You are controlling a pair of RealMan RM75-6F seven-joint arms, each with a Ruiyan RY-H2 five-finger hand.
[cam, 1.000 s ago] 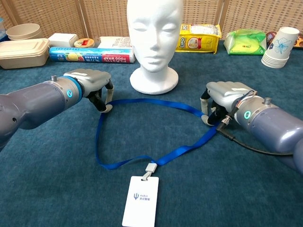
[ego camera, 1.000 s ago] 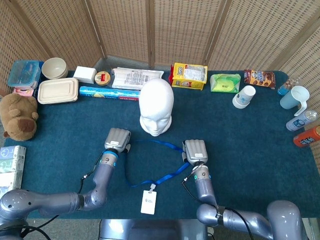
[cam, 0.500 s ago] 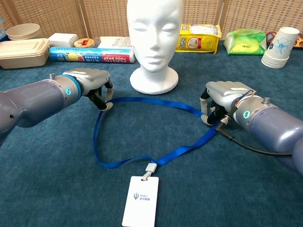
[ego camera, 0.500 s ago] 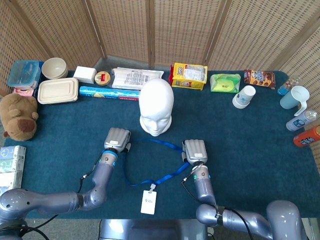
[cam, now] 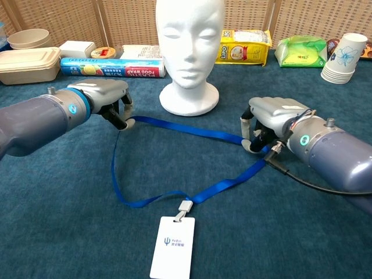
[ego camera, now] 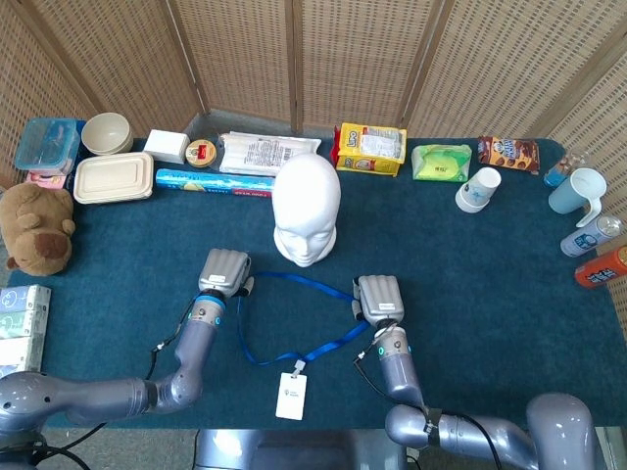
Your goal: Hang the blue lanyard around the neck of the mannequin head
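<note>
**A:** What is hard to make out?

**B:** The fingertips of both hands curl under the palms, so the contact with the strap is partly hidden. The left hand (cam: 107, 99) pinches the blue lanyard (cam: 192, 129) at its far left bend; the right hand (cam: 268, 119) is clamped on it at the right bend. In the head view the right edge cuts off an orange bottle.

**A:** And the count?

**B:** One lanyard, one white badge (cam: 172, 247) hanging from it at 6 o'clock, one mannequin head (cam: 189, 49), two hands. The strap lies on the tabletop (cam: 70, 221) as an open loop in front of the mannequin head, stretched between the hands, not around the neck.

**A:** Any containers?

**B:** At 10 o'clock sit a beige lidded box (ego camera: 114, 177), a bowl (ego camera: 106, 133) and a clear tub (ego camera: 46, 145); their contents cannot be told. A stack of paper cups (cam: 343, 58) stands at 2 o'clock.
</note>
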